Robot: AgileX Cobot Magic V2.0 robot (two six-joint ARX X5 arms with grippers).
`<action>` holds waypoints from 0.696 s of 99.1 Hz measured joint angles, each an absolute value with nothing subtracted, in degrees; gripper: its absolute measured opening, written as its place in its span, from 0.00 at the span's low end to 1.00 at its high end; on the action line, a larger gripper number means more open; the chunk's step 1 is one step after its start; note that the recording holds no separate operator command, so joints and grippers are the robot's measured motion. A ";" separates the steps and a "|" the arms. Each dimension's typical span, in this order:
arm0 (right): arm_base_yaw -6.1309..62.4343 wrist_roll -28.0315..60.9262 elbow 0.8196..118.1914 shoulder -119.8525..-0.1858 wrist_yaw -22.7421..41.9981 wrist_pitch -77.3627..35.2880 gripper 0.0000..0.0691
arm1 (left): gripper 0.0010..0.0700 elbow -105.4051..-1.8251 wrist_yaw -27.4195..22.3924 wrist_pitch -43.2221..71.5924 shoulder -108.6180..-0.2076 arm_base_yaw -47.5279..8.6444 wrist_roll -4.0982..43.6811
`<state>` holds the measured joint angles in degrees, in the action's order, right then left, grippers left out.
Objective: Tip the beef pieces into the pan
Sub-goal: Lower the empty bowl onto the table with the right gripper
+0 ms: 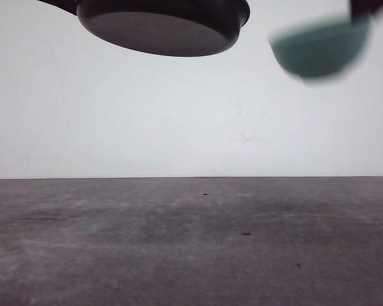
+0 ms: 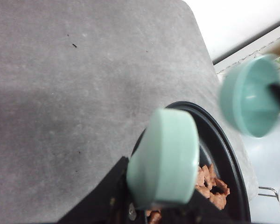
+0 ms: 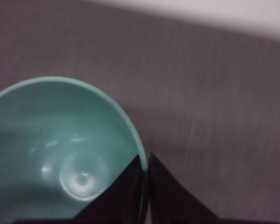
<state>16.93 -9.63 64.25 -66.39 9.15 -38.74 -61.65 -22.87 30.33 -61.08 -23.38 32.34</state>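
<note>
One pan (image 2: 224, 158) is in the air above the table, and the beef pieces (image 2: 211, 183) lie inside it as one small heap of orange-brown chunks; I can count about six or seven of them, the rest being hidden behind the handle. The pan is black and shallow, and its one mint-green handle (image 2: 165, 156) points toward the left wrist camera. In the front view the pan (image 1: 163, 25) hangs high on the left side, and its dark flat underside is seen from below.

The left gripper (image 2: 154, 207) is at the base of the handle, dark parts of it on both sides of the neck, so it seems closed on the handle, though the fingertips themselves are hidden.

There is one teal bowl (image 3: 60, 154). The right gripper (image 3: 144, 186) has its two dark fingers pressed together on the bowl's rim, one inside and one outside. The inside of the bowl is bare and shiny. In the front view the bowl (image 1: 319, 51) is high on the right, blurred, apart from the pan. In the left wrist view the bowl (image 2: 249, 95) is tilted, its opening turned away from the pan, just beside the pan's rim.

The table (image 1: 191, 242) is one dark grey surface, worn, with pale scuffs and a few small dark specks. Behind it stands a plain white wall (image 1: 179, 115).
</note>
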 joint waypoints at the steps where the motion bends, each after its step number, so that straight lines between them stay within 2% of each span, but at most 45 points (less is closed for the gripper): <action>1: 16.14 -9.93 63.61 -66.48 8.40 -38.63 0.02 | 0.07 -61.65 -22.87 30.33 -61.08 -23.38 32.34; 11: 10.04 -12.32 56.62 -67.26 2.33 -35.68 0.02 | 0.07 -61.65 -22.90 30.30 -61.08 -23.38 32.34; 20: 7.18 -13.26 49.80 -68.44 -0.91 -31.35 0.02 | 0.07 -61.65 -22.87 30.30 -61.08 -23.38 32.32; 40: 6.22 -13.80 38.59 -70.46 -1.26 -24.62 0.02 | 0.07 -61.65 -22.87 30.33 -61.08 -23.38 32.32; 69: 5.91 -14.00 37.78 -73.06 0.95 -20.16 0.02 | 0.07 -61.65 -22.87 30.39 -61.08 -23.38 32.29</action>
